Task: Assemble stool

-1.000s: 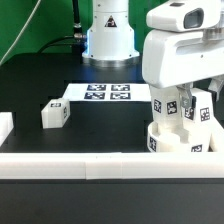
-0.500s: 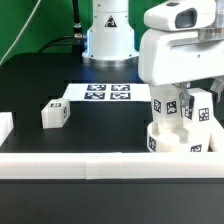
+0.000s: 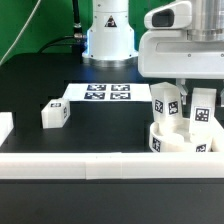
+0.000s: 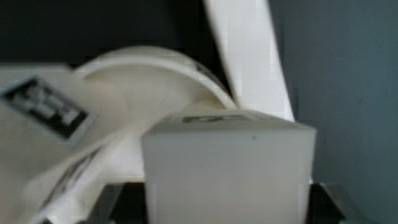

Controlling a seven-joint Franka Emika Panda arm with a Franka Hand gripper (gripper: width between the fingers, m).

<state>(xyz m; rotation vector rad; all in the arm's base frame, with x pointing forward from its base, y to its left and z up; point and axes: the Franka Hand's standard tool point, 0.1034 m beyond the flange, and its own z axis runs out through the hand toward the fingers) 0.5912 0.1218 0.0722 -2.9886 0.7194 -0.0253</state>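
My end effector (image 3: 201,92), half-closed, grips a stool leg (image 4: 228,165) on the seat (image 3: 178,143). A skewed twist could jam it or knock the neighbouring leg (image 3: 166,106).

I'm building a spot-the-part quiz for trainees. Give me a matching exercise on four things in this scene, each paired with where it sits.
Things:
1 loose leg
2 marker board
3 round seat
4 gripped leg

Places:
A standing on the round seat
B lying alone, toward the exterior view's left
C flat in front of the robot base
D by the front rail, toward the exterior view's right

Pairs: 1-B, 2-C, 3-D, 4-A
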